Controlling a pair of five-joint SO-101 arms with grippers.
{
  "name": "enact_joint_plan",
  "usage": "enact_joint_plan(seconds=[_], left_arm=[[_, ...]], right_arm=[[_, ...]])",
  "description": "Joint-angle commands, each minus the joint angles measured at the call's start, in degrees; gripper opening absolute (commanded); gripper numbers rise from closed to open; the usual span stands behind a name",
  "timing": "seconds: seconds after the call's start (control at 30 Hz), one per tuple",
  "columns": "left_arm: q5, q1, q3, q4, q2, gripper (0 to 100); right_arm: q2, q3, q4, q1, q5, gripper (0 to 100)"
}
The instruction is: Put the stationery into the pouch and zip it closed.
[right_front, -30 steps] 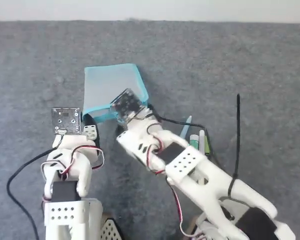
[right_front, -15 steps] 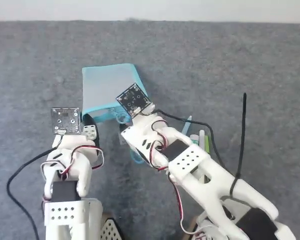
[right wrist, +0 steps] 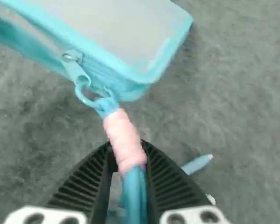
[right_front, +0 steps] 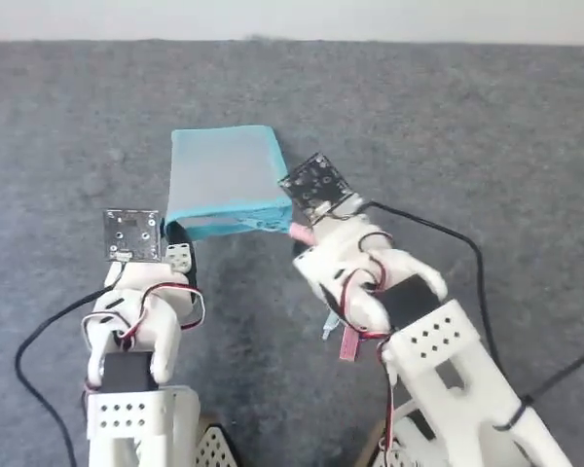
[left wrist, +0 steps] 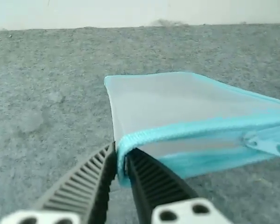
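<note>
Our left gripper (left wrist: 120, 153) is clamped on one corner of the pouch (left wrist: 177, 105), at the zipper's end — the pouch lies on the grey carpet (right_front: 419, 117). Our right gripper (right wrist: 127, 148) pinches the pink tab (right wrist: 123, 137), linked to the slider (right wrist: 74, 70) near the other corner. A blue pen (right wrist: 195, 164) lies on the carpet nearby.

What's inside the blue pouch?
Nothing shows through the pouch's cloudy top, just pale grey. Its zip is partly open, but anything inside is hidden. One blue pen lies outside on the carpet.
</note>
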Motion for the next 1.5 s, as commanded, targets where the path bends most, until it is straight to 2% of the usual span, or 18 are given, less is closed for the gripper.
enact_joint_plan(seconds=[0.0, 0.57, 0.7, 0.83, 0.9, 1.0, 1.13, 1.4, 1.47], left_arm=[[0.62, -0.79, -2.51, 0.18, -0.88, 1], [0.62, -0.79, -2.51, 0.09, -0.88, 1], [0.62, -0.79, -2.51, -0.09, -0.88, 1], [0.62, -0.79, -2.51, -0.09, -0.88, 1], [0.62, -0.79, -2.51, -0.09, -0.88, 1], [0.62, -0.79, -2.51, -0.09, -0.88, 1], [0.62, -0.53, -2.51, -0.09, -0.88, 1], [0.88, -0.44, -2.51, -0.18, -0.88, 1], [0.88, -0.44, -2.51, -0.18, -0.88, 1]], right_arm=[[-1.63, -2.81, 1.10, 2.24, 2.02, 0.6], [-1.36, -3.34, 1.01, 11.74, 2.73, 0.7], [-1.63, -3.60, 5.49, 4.53, 2.90, 3.6], [-4.35, -3.87, 10.59, -7.43, 3.16, 22.2], [-5.32, -3.43, 11.91, -12.44, 6.15, 31.8], [-7.08, -0.44, 10.07, -17.89, 8.00, 40.6], [-6.73, 4.04, 1.10, -19.47, 5.80, 40.3], [-6.37, 5.63, -6.02, -19.74, 3.34, 36.2], [-6.29, 5.98, -8.48, -19.74, 0.53, 36.2]])
